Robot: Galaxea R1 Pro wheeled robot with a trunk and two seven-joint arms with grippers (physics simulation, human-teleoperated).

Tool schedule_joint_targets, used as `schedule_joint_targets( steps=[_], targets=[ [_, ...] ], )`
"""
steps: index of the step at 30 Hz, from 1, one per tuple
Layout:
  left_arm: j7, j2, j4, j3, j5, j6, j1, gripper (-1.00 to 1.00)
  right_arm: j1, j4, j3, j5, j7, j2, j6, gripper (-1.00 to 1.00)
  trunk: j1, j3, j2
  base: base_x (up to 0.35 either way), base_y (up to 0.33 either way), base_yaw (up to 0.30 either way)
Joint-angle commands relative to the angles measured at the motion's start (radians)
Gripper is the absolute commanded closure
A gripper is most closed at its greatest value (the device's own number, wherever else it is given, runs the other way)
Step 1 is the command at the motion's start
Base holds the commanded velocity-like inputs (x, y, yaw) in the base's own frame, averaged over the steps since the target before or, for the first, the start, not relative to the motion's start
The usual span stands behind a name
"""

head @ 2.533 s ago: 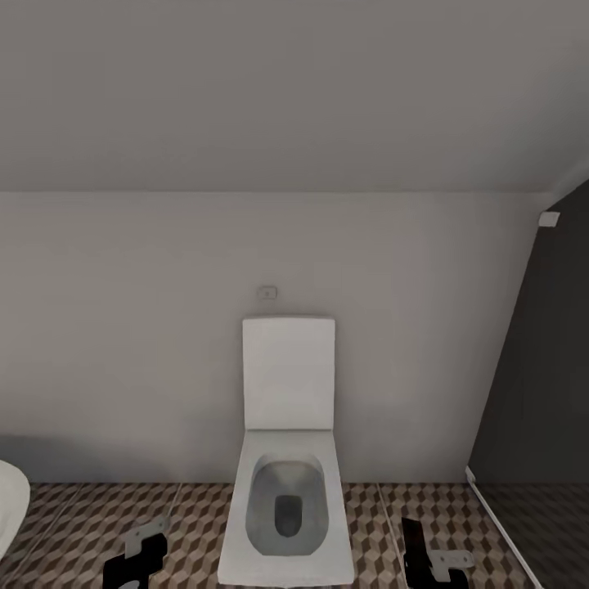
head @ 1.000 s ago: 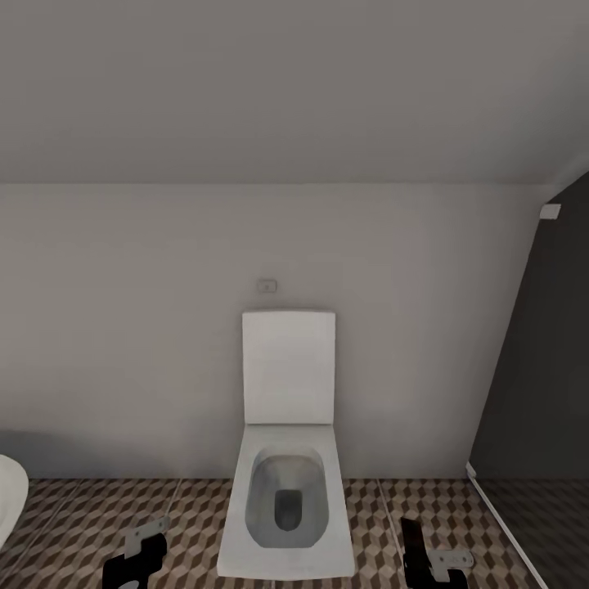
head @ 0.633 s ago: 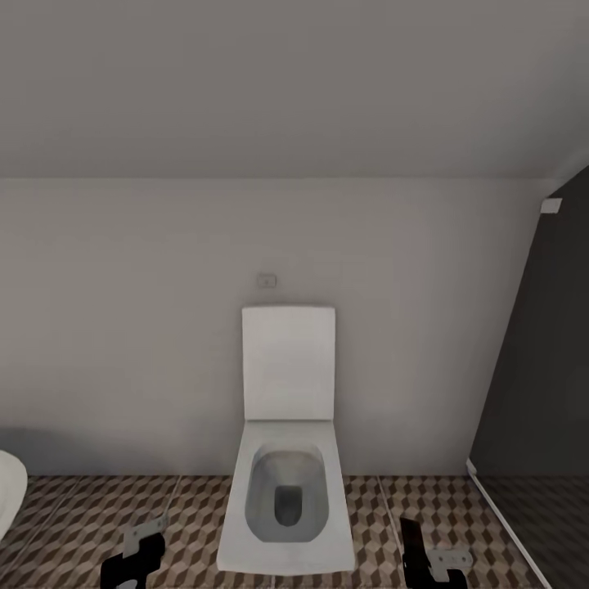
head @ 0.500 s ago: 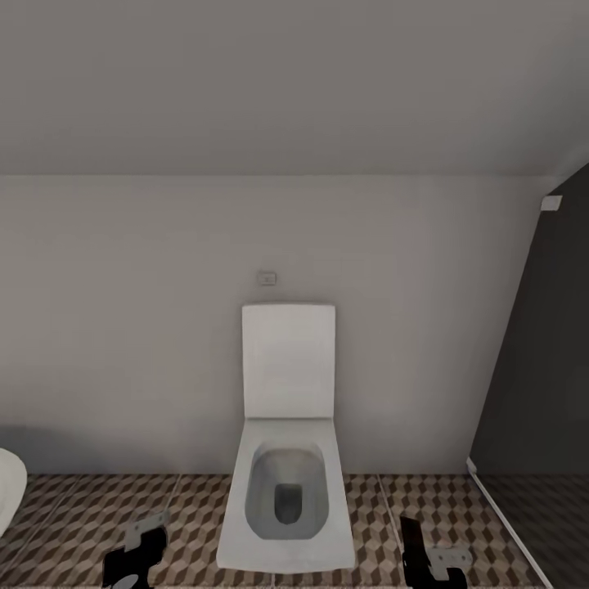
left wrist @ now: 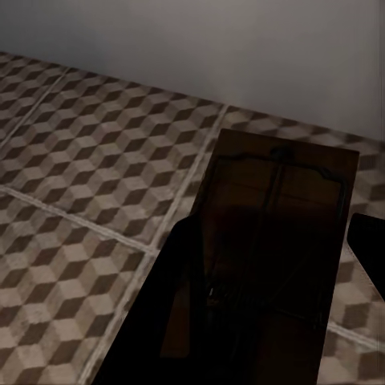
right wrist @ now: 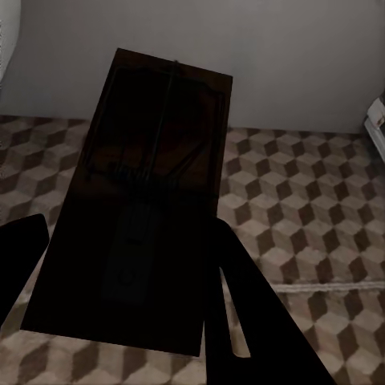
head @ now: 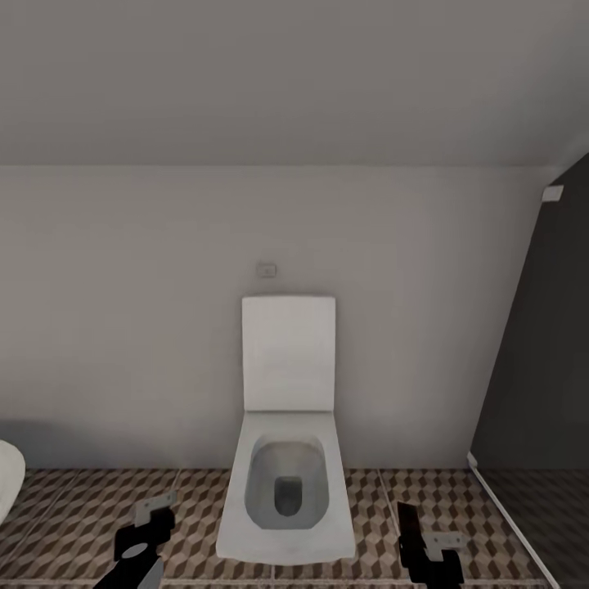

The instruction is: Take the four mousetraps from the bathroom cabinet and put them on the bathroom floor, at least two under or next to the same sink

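I hold two mousetraps. One mousetrap [left wrist: 273,233], a dark-brown board with thin wire, lies between the black fingers of my left gripper [left wrist: 273,321], which is shut on it above the bathroom floor [left wrist: 88,192]. My right gripper [right wrist: 136,305] is shut on another mousetrap [right wrist: 152,176]. In the head view the left gripper [head: 143,528] and right gripper [head: 425,540] hang low on either side of a white toilet, over the cube-patterned bathroom floor [head: 74,515]. The cabinet is out of view, and only the edge of the bathroom sink shows at the far left.
A white toilet [head: 286,483] with its lid raised stands straight ahead against the pale wall. A dark glass panel [head: 540,368] with a white sill closes off the right side. A white rounded edge [head: 6,483] shows at the far left.
The whole head view has slid upward a little, so the camera has moved and more floor shows. Both grippers sit slightly higher in the picture and keep their mousetraps.
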Motion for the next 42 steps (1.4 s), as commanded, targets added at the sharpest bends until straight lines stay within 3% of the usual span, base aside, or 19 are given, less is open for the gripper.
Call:
schedule_joint_targets(
  steps=[1,7,20,36,42],
  targets=[
    [0.007,0.001,-0.001,-0.008,0.010,-0.003,-0.001,1.00,-0.001,0.000,0.009,-0.009,-0.003,0.000,-0.003,1.00,0.004,-0.004,-0.008,0.000,0.000,0.000],
    [-0.002,0.004,0.001,-0.008,0.010,-0.002,-0.003,1.00,-0.002,0.000,0.009,-0.012,-0.002,-0.001,-0.002,1.00,0.027,-0.023,-0.050,0.000,0.000,0.000],
    [-0.013,0.000,0.002,-0.008,0.009,-0.011,-0.003,1.00,-0.002,0.004,0.009,-0.016,-0.002,-0.001,-0.002,1.00,0.027,-0.023,-0.050,0.004,0.001,0.000],
    [-0.009,-0.004,0.002,-0.009,0.010,-0.010,-0.003,1.00,-0.002,0.005,0.009,-0.016,-0.002,-0.001,-0.002,1.00,0.027,-0.023,-0.050,0.162,0.047,0.000],
    [-0.006,-0.005,0.003,-0.006,0.008,-0.010,-0.003,1.00,-0.002,0.005,0.010,-0.016,-0.002,-0.001,-0.002,1.00,0.050,-0.042,-0.092,0.005,0.001,0.000]
  ],
)
